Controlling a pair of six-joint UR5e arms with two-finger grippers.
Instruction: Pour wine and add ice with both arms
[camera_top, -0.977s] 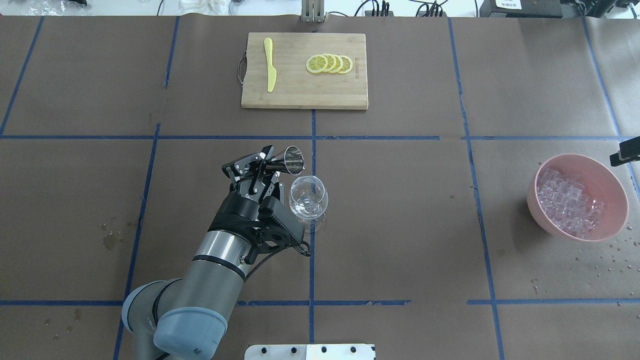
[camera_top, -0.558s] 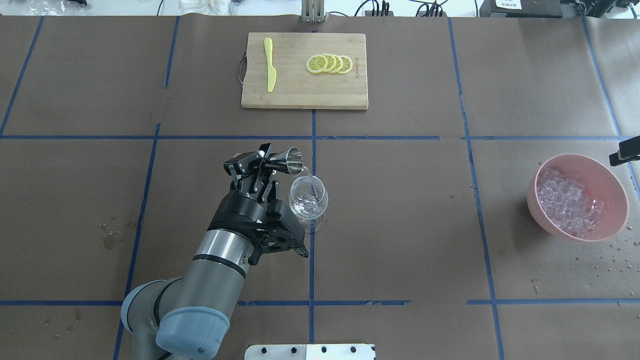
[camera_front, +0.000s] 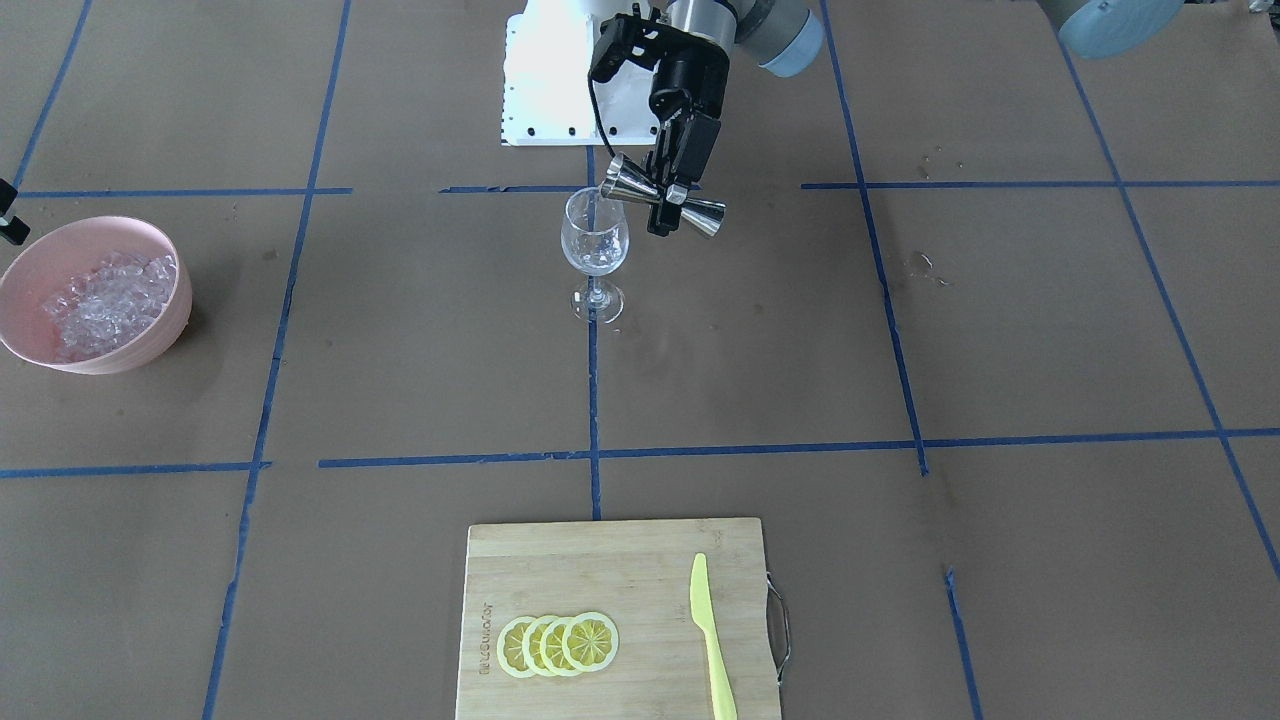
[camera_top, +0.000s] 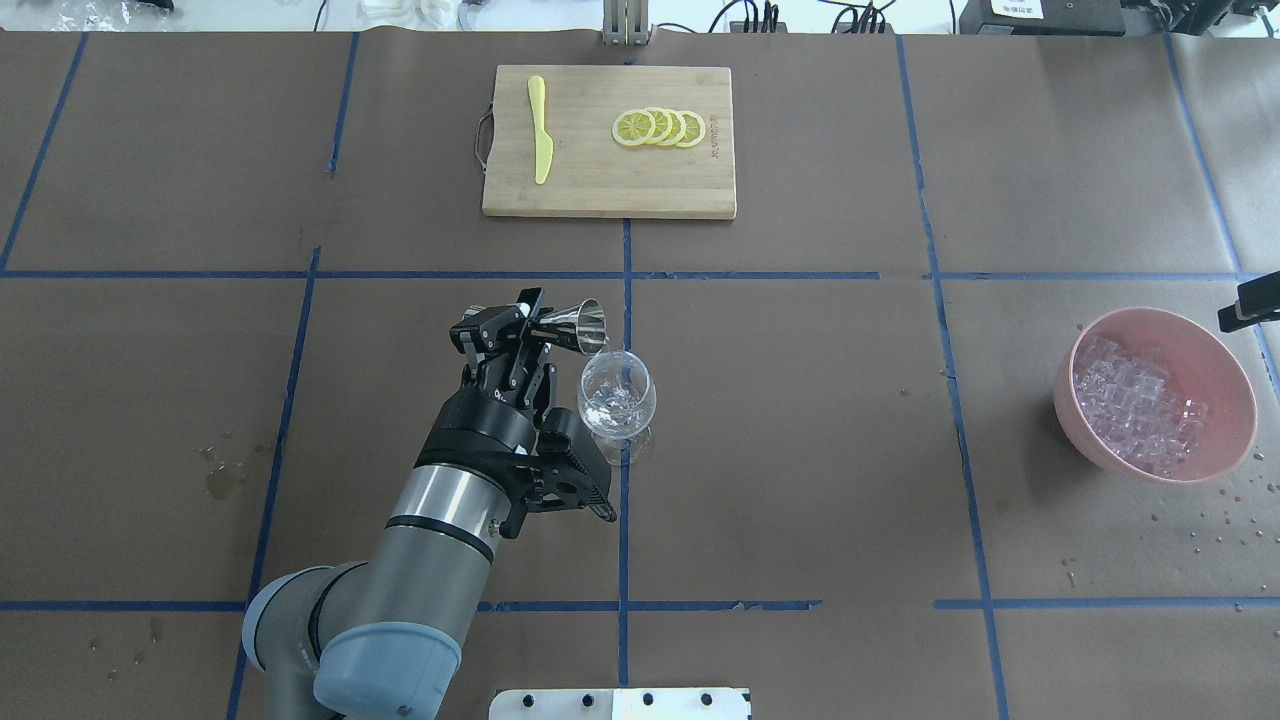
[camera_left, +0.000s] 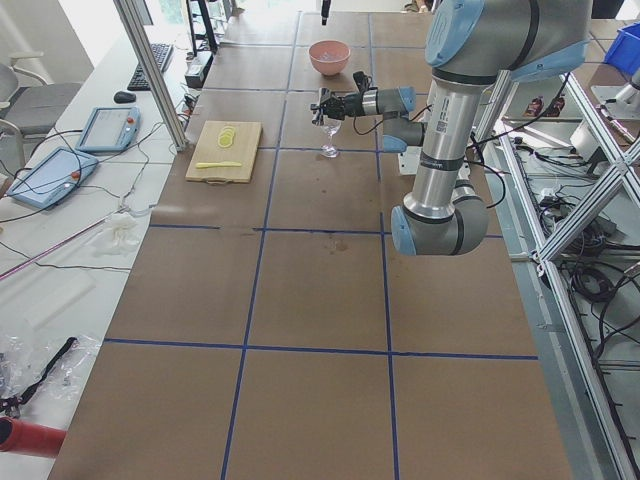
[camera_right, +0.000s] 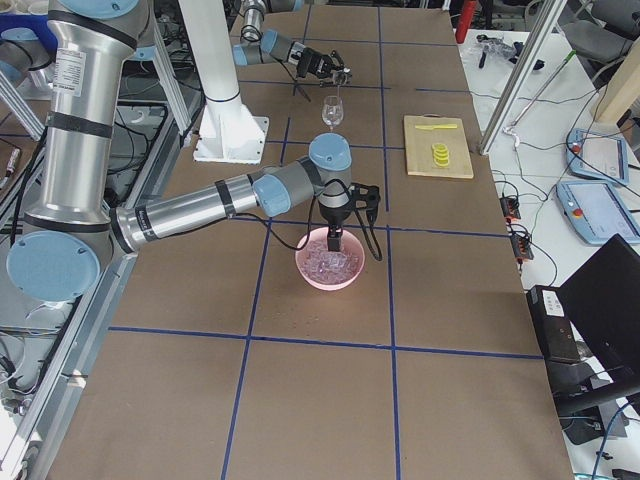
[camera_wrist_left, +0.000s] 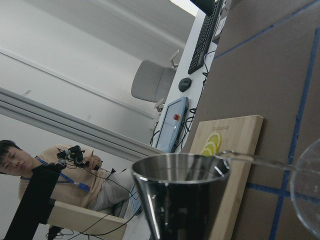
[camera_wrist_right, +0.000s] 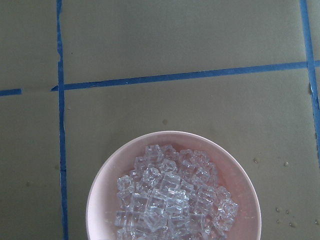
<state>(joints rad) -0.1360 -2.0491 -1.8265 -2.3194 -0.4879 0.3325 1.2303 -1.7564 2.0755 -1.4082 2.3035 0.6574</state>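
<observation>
**Left gripper tips the jigger at the glass; ice sits in the pink bowl**

Your left gripper is clamped on the waist of a steel jigger, with one finger on each side of the narrow middle. The jigger lies almost on its side. Its open mouth is at the far rim of the wine glass, and in the left wrist view a thin clear stream leaves its lip toward the glass. The glass stands upright on the table, right on a blue tape line, with a little clear liquid in its bowl.

Your right gripper hangs pointing down over the pink bowl, well apart from the glass. Its fingers are spread, though it is small in the side view, and its own wrist camera shows none of them. The ice is heaped in that bowl, slightly toward the side nearer the glass. Drops of water dot the paper beside the bowl.

On the far side of the table a cutting board carries four overlapping lemon slices and a yellow knife, well apart from each other.
</observation>
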